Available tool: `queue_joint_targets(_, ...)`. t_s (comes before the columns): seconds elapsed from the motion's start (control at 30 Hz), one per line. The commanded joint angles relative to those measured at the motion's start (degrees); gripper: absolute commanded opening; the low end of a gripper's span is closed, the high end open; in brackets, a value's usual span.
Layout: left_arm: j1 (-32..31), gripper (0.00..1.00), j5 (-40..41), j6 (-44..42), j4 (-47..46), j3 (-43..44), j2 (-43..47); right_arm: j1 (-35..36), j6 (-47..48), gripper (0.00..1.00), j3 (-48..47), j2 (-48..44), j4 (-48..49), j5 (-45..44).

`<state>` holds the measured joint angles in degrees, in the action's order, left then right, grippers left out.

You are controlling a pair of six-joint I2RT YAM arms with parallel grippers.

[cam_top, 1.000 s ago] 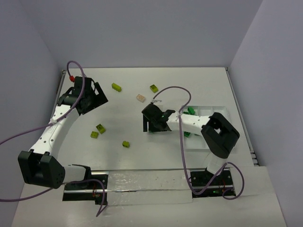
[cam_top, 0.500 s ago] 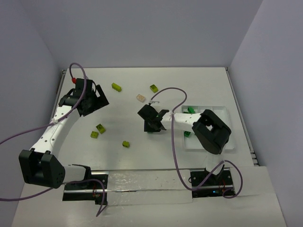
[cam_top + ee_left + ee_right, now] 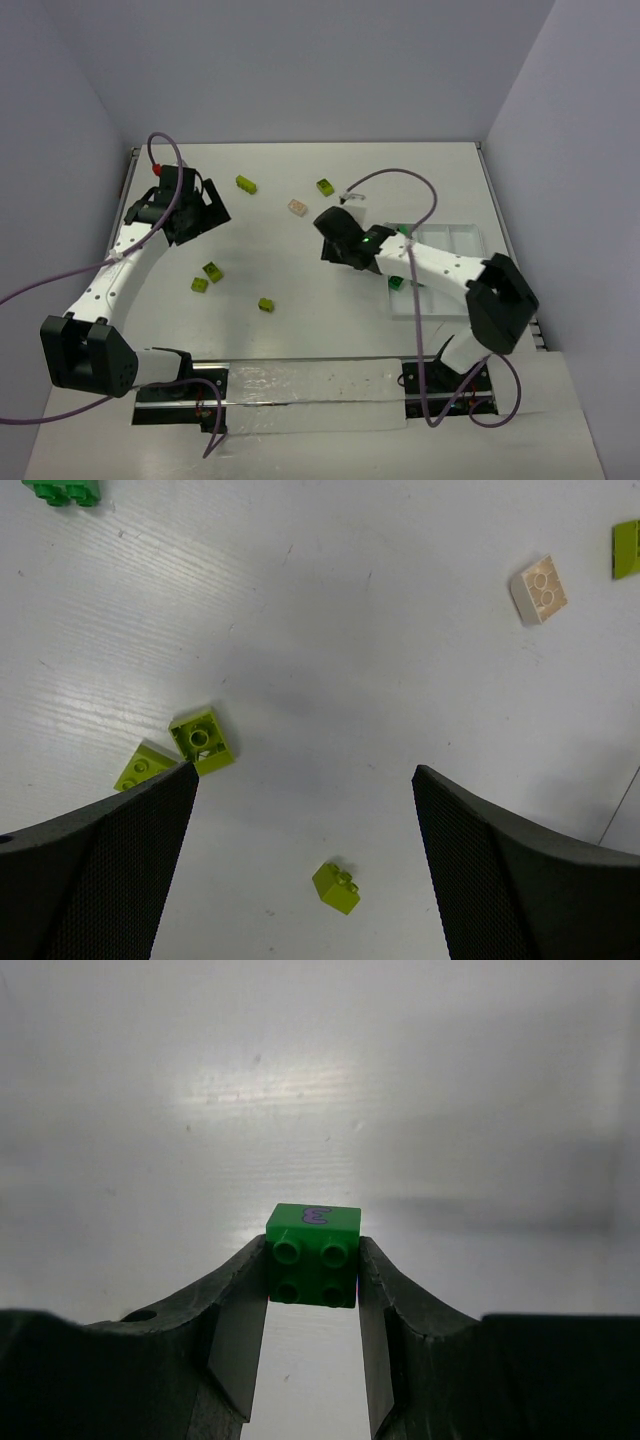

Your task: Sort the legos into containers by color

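Currently, right gripper (image 3: 313,1285) clamped on one dark green lego (image 3: 313,1253) over the table's (image 3: 300,330) middle, tray (image 3: 470,232) by the right edge; left gripper (image 3: 303,776) wide open, empty, toward the left edge; risk: lego, pinched at the fingertips only, may pivot and drop short of its compartment.

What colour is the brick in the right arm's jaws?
Green brick, with a small purple mark on one face; the right wrist view shows it best.
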<state>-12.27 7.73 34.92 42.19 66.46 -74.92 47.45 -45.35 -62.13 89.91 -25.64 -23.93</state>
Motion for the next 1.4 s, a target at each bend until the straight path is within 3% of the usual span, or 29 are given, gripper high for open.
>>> queue_joint_targets(0.0,0.32,0.96,-0.23,-0.99,-2.96,1.37,-0.15,-7.29,1.08,0.23,5.35,-10.32,-2.28,-6.08)
queue_joint_targets(0.23,0.42,0.96,-0.52,-1.15,-3.42,0.89,-0.73,-17.72,2.57,0.24,15.38,-23.94,-4.51,-5.96)
queue_joint_targets(0.47,0.74,0.96,1.1,-0.48,-4.06,0.5,-2.62,-20.45,-0.28,0.29,23.95,-32.6,-5.9,-4.9)
queue_joint_targets(0.57,1.21,0.97,2.95,-0.16,-4.61,0.6,-4.85,-20.55,-1.18,0.37,25.65,-33.25,-5.85,-4.41)
queue_joint_targets(0.63,1.43,0.99,4.27,0.14,-4.59,0.8,-6.05,-20.55,-1.35,0.5,26.21,-32.71,-5.58,-4.78)
queue_joint_targets(0.8,3.82,0.99,3.5,1.78,-4.38,1.64,-9.6,-20.55,-0.25,0.68,25.31,-30.88,-4.56,-4.66)
queue_joint_targets(1.37,16.41,0.95,6.15,2.73,-6.04,11.83,-28.24,-20.03,4.42,0.73,18.72,-28.48,-0.03,-0.26)
